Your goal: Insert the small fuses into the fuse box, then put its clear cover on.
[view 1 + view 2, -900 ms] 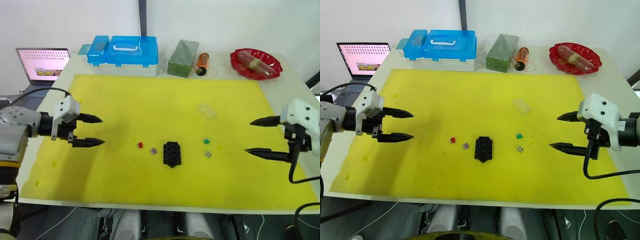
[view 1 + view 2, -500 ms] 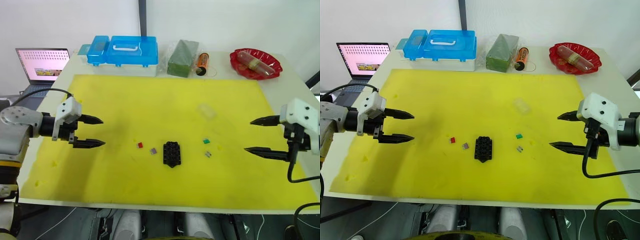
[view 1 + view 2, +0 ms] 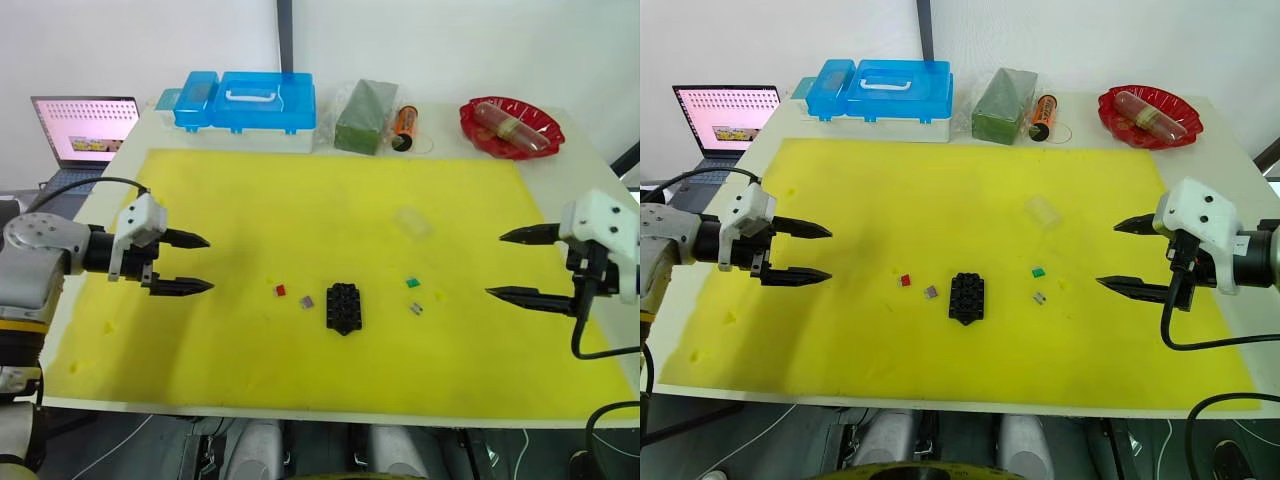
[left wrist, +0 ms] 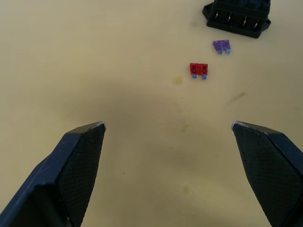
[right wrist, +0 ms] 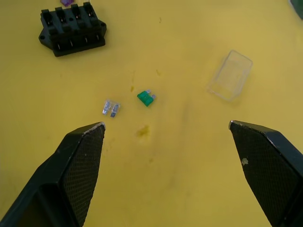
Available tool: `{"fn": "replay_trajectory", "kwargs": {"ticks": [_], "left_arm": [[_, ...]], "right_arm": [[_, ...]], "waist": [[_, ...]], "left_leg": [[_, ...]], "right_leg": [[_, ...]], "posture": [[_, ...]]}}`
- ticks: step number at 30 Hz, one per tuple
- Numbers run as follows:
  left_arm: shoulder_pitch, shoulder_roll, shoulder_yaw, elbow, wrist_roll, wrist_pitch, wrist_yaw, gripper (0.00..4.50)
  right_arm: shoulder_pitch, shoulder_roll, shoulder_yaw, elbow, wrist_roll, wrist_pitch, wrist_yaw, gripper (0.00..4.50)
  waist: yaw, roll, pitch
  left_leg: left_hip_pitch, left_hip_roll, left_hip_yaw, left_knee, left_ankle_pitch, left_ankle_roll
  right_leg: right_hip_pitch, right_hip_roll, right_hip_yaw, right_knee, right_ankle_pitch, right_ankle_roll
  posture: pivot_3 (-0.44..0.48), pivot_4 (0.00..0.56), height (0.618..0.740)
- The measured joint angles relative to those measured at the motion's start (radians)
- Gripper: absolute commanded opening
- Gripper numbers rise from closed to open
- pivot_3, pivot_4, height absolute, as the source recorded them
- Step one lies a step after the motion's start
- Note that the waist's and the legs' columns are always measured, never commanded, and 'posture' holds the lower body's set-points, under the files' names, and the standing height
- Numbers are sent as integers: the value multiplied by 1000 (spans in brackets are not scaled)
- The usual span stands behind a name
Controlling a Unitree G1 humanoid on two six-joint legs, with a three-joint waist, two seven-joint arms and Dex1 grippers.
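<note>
My left gripper (image 3: 195, 263) has its jaws spread wide with nothing between them, hanging over the left part of the yellow mat (image 3: 240, 200). My right gripper (image 3: 515, 265) is likewise spread and empty, over the mat's right edge. Both point inward toward the middle of the mat.

Between them, the fuse box (image 3: 343, 307) sits near the mat's centre, slots up. To its left lie the purple fuse (image 3: 306, 301), close to the box, and the red fuse (image 3: 281, 290) just beyond it; neither touches the box. To the box's right lie the green fuse (image 3: 412, 282) and the grey fuse (image 3: 416, 308), near each other but apart. The clear cover (image 5: 230, 75) rests on the mat farther back, beyond the green fuse.

Along the table's far edge I see a blue case (image 3: 247, 100), a green block (image 3: 365, 116), an orange can (image 3: 405, 125) and a red dish (image 3: 512, 126). A laptop (image 3: 85, 128) stands off the table's left.
</note>
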Motion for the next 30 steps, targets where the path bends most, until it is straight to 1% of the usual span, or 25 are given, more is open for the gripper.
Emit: {"fn": "replay_trajectory", "kwargs": {"ticks": [4, 8, 10, 13, 17, 20, 23, 27, 30], "left_arm": [[-4, -4, -24, -1, -1, 17, -9, 4500], [-42, -25, -40, 2, -5, 74, -15, 4500], [-84, -60, -67, 22, -5, 124, -21, 4500], [-149, -126, -130, 57, -6, 212, -38, 4500], [-204, -164, -196, 108, -6, 302, -80, 4500], [-259, -197, -247, 150, -5, 334, -98, 3894], [-319, -228, -296, 230, -6, 367, -106, 2874], [-389, -243, -368, 314, -28, 414, -107, 2874], [-418, -248, -416, 359, -40, 419, -108, 2874]], "right_arm": [[-13, 11, 17, -17, 14, 10, -25, 4463], [-62, 22, 58, -49, 46, 35, -57, 4463], [-127, 37, 104, -66, 79, 75, -90, 4463], [-260, 80, 196, -118, 147, 148, -155, 4463], [-360, 127, 309, -157, 184, 203, -212, 4463], [-403, 166, 378, -178, 187, 214, -238, 4500], [-427, 189, 427, -192, 185, 220, -258, 4500], [-434, 199, 458, -197, 184, 220, -276, 4500], [-434, 200, 464, -204, 184, 220, -286, 4500]], "waist": [[0, 0, 0], [0, 0, 0], [0, 0, 0], [-1, 0, 0], [-1, 0, 0], [1, 0, 0], [1, 0, 0], [0, 0, 0], [0, 0, 0]], "left_leg": [[0, 0, 0, 0, 0, 0], [0, 0, 0, 0, 0, 0], [0, 0, 0, 1, 0, 0], [0, 0, 0, 1, 0, 0], [-2, 0, 0, 1, 0, 0], [-2, 0, -1, 1, 0, 0], [-2, 0, -1, 1, 0, 0], [-2, 0, -1, 1, 0, 0], [-2, 1, -1, 1, 0, 0]], "right_leg": [[0, 0, 0, 0, 0, 0], [0, 0, 0, 0, 0, 0], [0, 0, 0, 1, 0, 0], [0, 1, 0, 1, 0, 0], [-2, 3, 2, 1, 0, 0], [-2, 3, 2, 1, 0, 0], [-2, 3, 2, 1, 0, 0], [-2, 4, 2, 1, 0, 0], [-3, 4, 3, 1, 0, 0]], "posture": [[0, 150, 740], [0, 150, 740], [0, 150, 740], [0, 150, 740], [0, 150, 740], [0, 150, 740], [0, 150, 740], [0, 150, 740], [0, 150, 740]]}}
